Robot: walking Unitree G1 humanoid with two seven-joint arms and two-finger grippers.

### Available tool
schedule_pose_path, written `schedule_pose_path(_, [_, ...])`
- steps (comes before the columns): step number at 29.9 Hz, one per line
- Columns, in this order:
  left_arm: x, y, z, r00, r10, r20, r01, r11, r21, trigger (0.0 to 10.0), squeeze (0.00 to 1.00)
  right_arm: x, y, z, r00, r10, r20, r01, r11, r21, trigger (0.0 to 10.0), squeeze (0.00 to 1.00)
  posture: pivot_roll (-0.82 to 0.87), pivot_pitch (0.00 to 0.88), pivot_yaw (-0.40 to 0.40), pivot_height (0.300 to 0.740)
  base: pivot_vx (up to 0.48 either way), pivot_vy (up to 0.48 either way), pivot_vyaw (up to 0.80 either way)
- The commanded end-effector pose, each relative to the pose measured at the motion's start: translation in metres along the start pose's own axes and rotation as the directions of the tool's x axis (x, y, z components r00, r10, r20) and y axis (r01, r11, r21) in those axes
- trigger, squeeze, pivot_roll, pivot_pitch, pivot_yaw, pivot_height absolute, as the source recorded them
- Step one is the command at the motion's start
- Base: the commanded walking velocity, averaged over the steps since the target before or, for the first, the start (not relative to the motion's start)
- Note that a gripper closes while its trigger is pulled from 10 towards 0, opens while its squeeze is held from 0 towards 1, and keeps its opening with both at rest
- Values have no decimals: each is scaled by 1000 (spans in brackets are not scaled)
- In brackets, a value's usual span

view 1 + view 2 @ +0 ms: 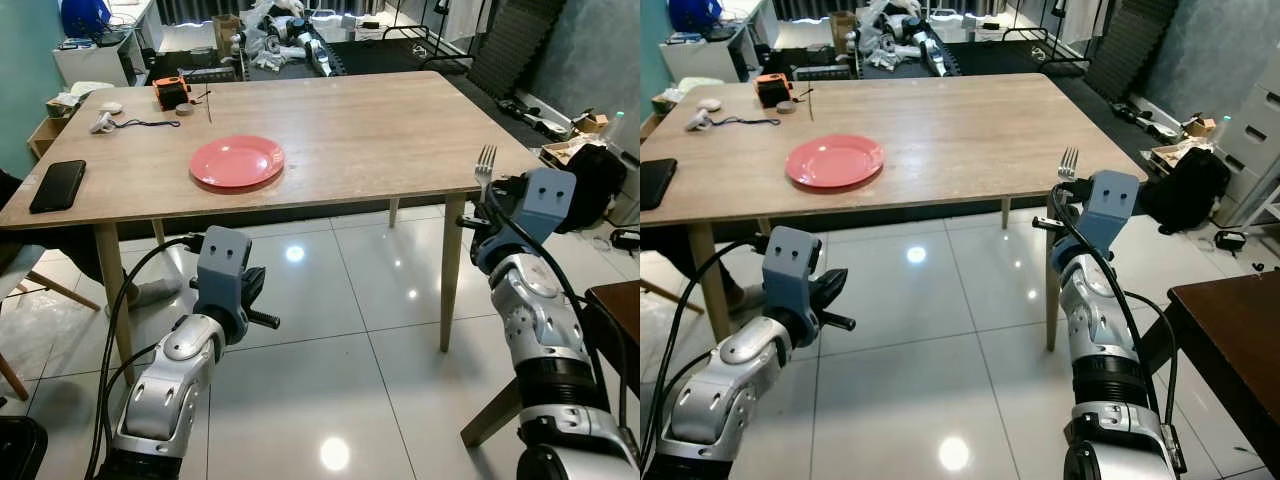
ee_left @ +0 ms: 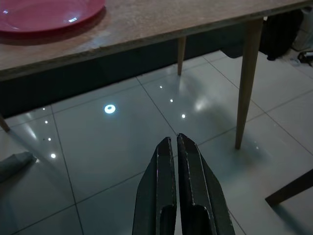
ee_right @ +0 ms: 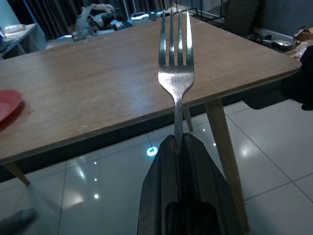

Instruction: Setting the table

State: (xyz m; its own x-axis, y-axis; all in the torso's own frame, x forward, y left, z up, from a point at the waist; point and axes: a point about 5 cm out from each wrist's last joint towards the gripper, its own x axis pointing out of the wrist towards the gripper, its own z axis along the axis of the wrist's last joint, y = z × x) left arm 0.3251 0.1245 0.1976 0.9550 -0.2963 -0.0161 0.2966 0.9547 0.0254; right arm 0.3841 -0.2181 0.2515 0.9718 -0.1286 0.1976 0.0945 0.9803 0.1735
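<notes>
Fork point(image 3: 176, 58) level, clamped in raised right gripper point(image 3: 179, 142); left gripper point(image 2: 176, 147) closed, low.

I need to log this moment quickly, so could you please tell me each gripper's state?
Left gripper: shut, holding nothing.
Right gripper: shut on the fork, tines forward.

No readable text or labels

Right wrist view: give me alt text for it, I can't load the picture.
A silver fork is held level, tines pointing away, its handle clamped between the right gripper's black fingers. Behind it lies a wooden table with the edge of a red plate at one side. Glossy floor tiles lie below.
</notes>
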Motion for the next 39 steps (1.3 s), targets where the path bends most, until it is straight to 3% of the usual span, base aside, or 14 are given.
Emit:
schedule_pose_path(1, [0, 0, -4, 1000, -2, -20, 2, 1000, -1, 10000, 0, 0, -1, 2, 1000, -4, 5, 4, 1000, 10, 10000, 0, -18, 143, 87, 740, 0, 0, 0])
schedule_pose_path(26, [-1, -1, -7, 999, -11, -31, 11, 1000, -2, 10000, 0, 1, -17, 3, 992, -124, -4, 124, 988, 91, 10000, 0, -19, 139, 90, 740, 0, 0, -722])
schedule_pose_path(36, [-1, -2, -8, 999, -30, -32, 30, 1000, -7, 10000, 0, 0, -16, 5, 993, -119, 14, 118, 991, 67, 10000, 0, -18, 133, 94, 740, 0, 0, -800])
schedule_pose_path(39, [-1, -2, -6, 997, -71, -27, 71, 997, 0, 10000, 0, -2, -12, 6, 996, -80, 32, 80, 997, 7, 10000, 0, -14, 128, 89, 740, 0, 0, -800])
